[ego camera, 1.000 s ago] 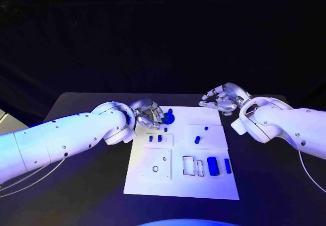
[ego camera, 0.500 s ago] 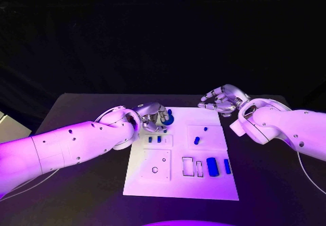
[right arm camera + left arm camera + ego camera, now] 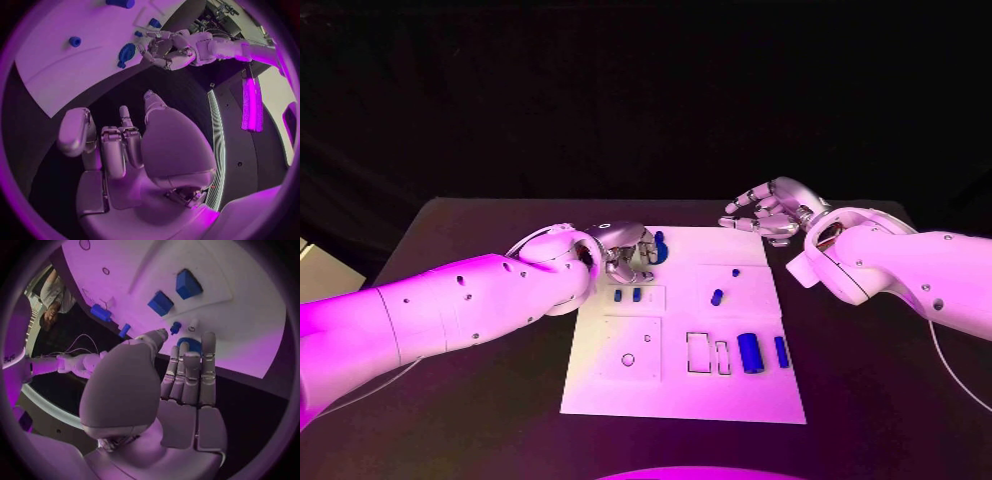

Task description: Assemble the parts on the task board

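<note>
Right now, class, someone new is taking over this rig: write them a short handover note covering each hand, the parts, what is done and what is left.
Left hand: at the task board's far left corner, fingers part open beside a round blue part; it is not gripping it.
Right hand: beyond the board's far right corner, fingers curled, holding nothing.
Parts: two small blue pieces, a blue peg, two blue blocks stand on the board.
Left: two outlined slots and a small hole look unfilled.

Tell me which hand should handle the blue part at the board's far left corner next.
Left. The left hand is already at that blue part on the task board; the right hand hovers off its far right corner, holding nothing.
</note>
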